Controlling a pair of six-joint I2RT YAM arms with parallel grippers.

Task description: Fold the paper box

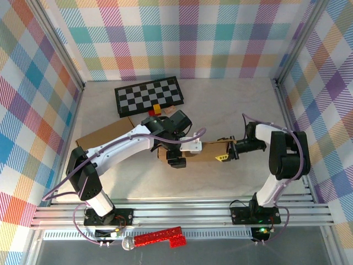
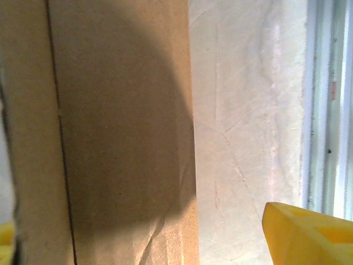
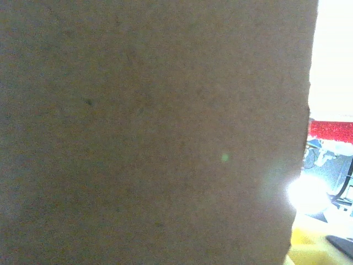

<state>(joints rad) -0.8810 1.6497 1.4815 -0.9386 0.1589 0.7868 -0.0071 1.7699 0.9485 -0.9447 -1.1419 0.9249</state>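
Left tool point(image 1: 175, 159): the jaws stand wide apart. In the wrist view one yellow finger point(image 2: 306, 232) sits clear of the cardboard edge with bare counter between them, so nothing is clamped. The tool hangs over the left end of the flat brown cardboard box point(image 1: 207, 152).

Right tool point(image 1: 227, 154): it is set at the box's right end, pointing left. Its wrist camera looks straight onto cardboard at close range, so how far the jaws stand apart, and whether they grip, cannot be told.

The box lies mid-counter between the two tools, with its long axis running left to right and one arm at each end. Neither arm is nearer.

Judgement: the coming fold turns on that axis.

Further back on the pale counter point(image 1: 231, 105) lies a black-and-white chequered board point(image 1: 149, 95). A second brown cardboard sheet point(image 1: 105, 134) lies to the left.
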